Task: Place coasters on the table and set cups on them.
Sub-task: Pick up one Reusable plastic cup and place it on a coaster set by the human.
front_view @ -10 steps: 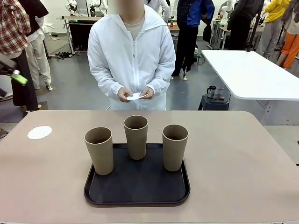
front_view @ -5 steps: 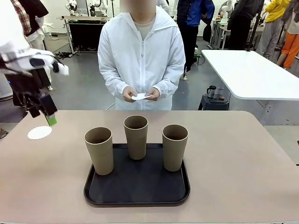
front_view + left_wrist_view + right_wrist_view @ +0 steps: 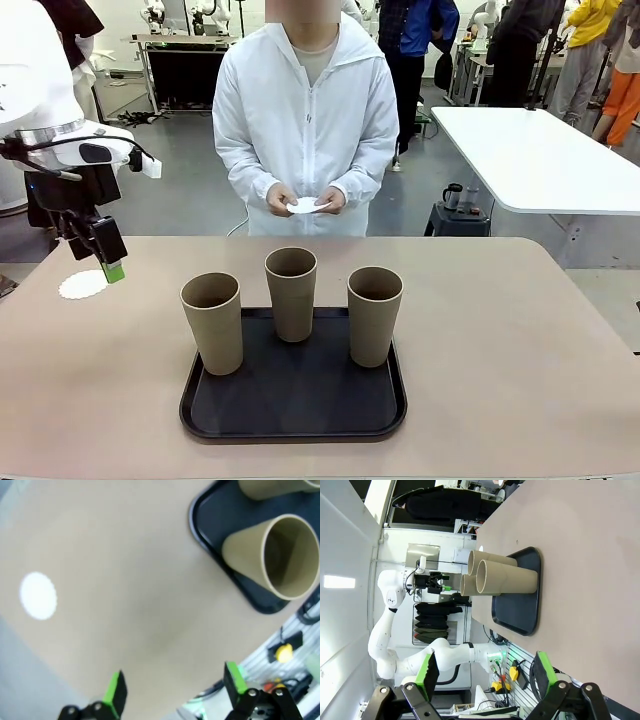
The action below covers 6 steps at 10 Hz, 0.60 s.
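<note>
Three cups stand upright on a black tray (image 3: 295,405) near the middle of the tan bench (image 3: 520,340). They are tall, tapered, handleless tumblers in matte tan-brown, wider at the rim than at the base, all alike and all empty. The left cup (image 3: 212,322) stands at the tray's left edge, the middle cup (image 3: 291,293) toward its far edge, and the right cup (image 3: 374,315) on its right side. None of them touch.

One coaster (image 3: 80,286) lies flat on the bench near its far left corner, well apart from the tray. It is a thin, round white paper doily with a scalloped edge. In the left wrist view it shows as a blurred white disc.

The left hand (image 3: 106,256) hangs over the bench just beside that coaster, not touching it. Its green-padded fingers are spread wide with nothing between them.

The right hand (image 3: 485,672) is also spread wide and empty, off the near right of the bench, facing the cups from a distance.

Across the bench a person (image 3: 305,120) in a white jacket holds more white paper coasters (image 3: 308,205) at waist height in both hands. How many sheets I cannot tell.
</note>
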Available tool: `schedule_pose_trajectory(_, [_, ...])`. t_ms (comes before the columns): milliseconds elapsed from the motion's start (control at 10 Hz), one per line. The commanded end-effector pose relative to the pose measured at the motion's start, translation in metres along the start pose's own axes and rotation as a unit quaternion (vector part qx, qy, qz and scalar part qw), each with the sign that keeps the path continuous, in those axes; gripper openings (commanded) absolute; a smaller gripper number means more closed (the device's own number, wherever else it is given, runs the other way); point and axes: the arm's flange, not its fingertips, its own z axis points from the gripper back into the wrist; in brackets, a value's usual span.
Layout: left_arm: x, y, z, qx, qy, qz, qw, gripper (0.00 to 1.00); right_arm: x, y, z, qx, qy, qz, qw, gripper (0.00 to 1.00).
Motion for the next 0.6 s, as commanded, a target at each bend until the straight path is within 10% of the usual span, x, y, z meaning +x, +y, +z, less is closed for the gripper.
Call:
schedule_pose_trajectory(0, [-0.001,0.0,0.0,0.001,0.003,0.002,1.0,1.0,0.0,0.0,0.001,0.005,-0.001,-0.001,1.0,1.0])
schedule_pose_trajectory(300, [-0.026,0.001,-0.004,-0.085,-0.151,-0.169,0.97,1.0,0.0,0.0,0.001,0.005,-0.001,-0.001,1.0,1.0])
schedule_pose_trajectory(500, [-0.041,-0.003,-0.003,-0.143,-0.237,-0.34,0.899,1.0,0.0,0.0,0.001,0.005,-0.001,-0.001,1.0,1.0])
